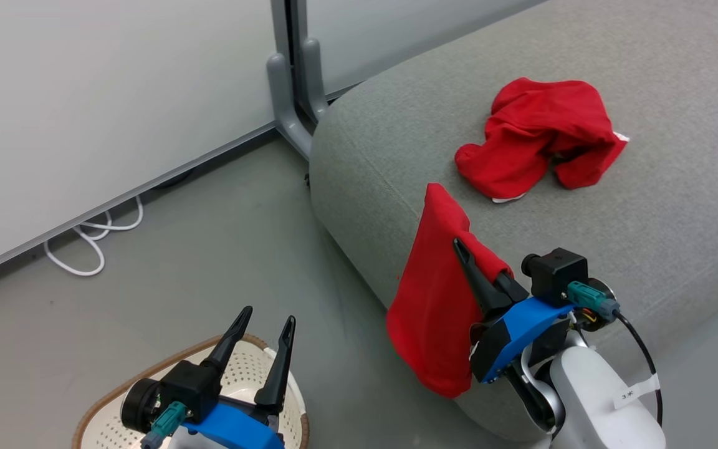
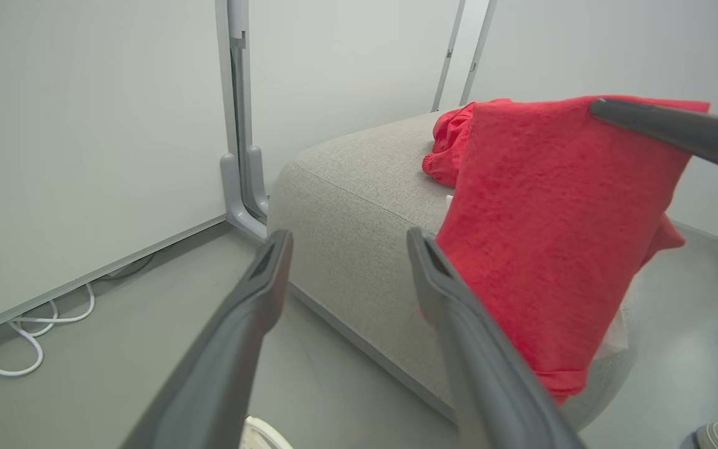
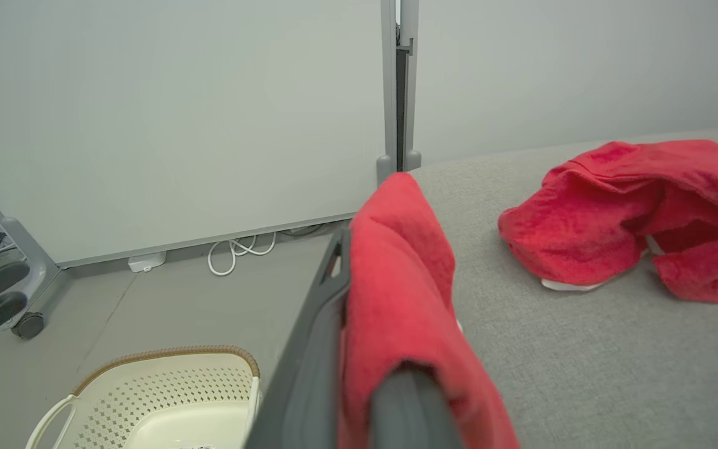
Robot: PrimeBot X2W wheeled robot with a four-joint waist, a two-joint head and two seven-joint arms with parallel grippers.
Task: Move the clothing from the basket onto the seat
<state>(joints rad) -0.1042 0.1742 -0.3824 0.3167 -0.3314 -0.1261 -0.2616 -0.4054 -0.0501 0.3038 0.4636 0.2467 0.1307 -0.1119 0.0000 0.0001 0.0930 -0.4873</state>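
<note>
While gripped, clothing (image 1: 434,299) perhaps against seat (image 1: 646,218); cable (image 1: 94,243) beyond.

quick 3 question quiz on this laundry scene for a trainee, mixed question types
1. True or false: the right gripper is shut on the hanging garment.
2. Fill in: the left gripper, near the basket, has its jaws ___.
3. The loose garment lies: A in the basket, B on the seat, C in the left gripper.
Key: 1 true; 2 open; 3 B.
</note>
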